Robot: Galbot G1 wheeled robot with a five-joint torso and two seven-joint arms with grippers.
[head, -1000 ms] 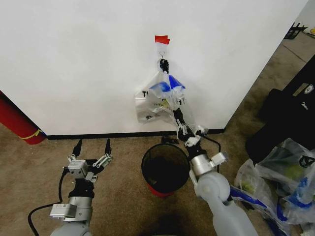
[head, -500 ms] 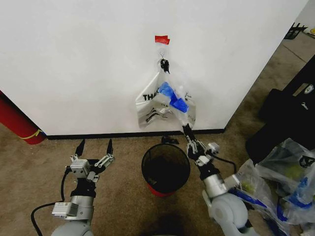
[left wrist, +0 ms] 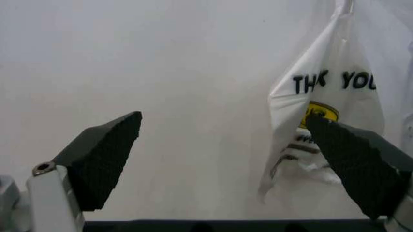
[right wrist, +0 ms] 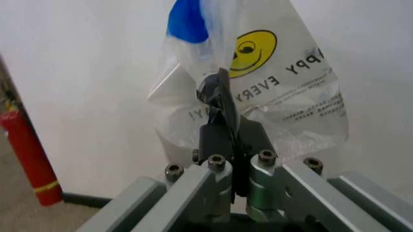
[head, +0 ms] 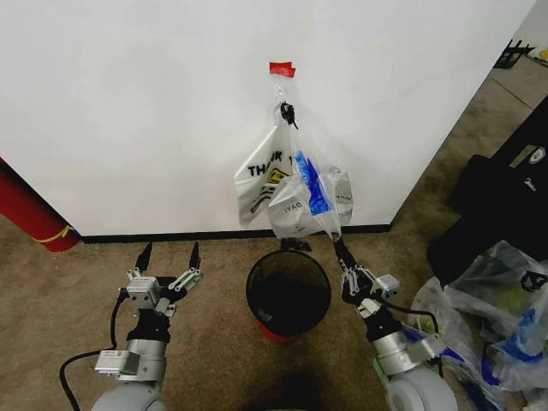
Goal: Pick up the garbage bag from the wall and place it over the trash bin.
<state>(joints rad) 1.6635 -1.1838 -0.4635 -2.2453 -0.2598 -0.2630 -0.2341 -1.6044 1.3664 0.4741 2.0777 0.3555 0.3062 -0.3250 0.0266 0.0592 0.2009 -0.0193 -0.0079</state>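
Observation:
The garbage bag (head: 310,199), translucent with blue patches, hangs from the small hook (head: 285,110) on the white wall (head: 128,103), under a red tape strip (head: 281,68). It lies in front of a whiter "THANK YOU" bag (head: 259,175). My right gripper (head: 338,247) is shut on the garbage bag's lower edge, just above and right of the black mesh trash bin (head: 288,291). The right wrist view has the fingers (right wrist: 216,89) pinching the plastic below the yellow smiley (right wrist: 257,46). Left of the bin, my left gripper (head: 169,255) stands open and faces the wall (left wrist: 161,72).
A red cylinder (head: 30,214) leans at the wall's left end. Bulging clear-and-blue bags (head: 501,321) and a black case (head: 505,201) crowd the floor on the right. A black baseboard (head: 197,234) runs along the wall. Bare carpet (head: 51,300) lies at the left.
My right arm has drawn back and down from the wall with the garbage bag's lower part, so the bag now spreads lower over the bin. The left gripper has barely shifted.

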